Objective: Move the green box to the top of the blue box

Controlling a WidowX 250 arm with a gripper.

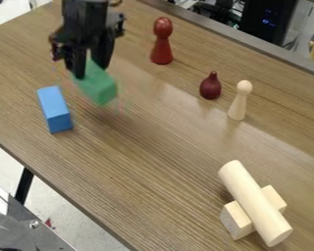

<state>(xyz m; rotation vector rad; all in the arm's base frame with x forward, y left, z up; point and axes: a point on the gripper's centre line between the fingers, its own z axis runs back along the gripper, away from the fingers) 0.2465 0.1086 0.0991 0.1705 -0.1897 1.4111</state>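
Observation:
At the upper left of the table, the black gripper (91, 66) hangs down, shut on the green box (98, 87). The green box is tilted and appears raised above the wood, its near end angled toward the lower right. The far end of the green box lies between the fingers and is partly hidden by them. Just left of and below it, the blue box (54, 110) lies lengthwise on the table, apart from the green one.
Behind to the right stands a red peg figure (162, 41). A maroon pear-shaped piece (211, 86) and a pale peg figure (239, 101) stand right of centre. A wooden cylinder (253, 202) rests across a wooden block (235, 220) at the lower right.

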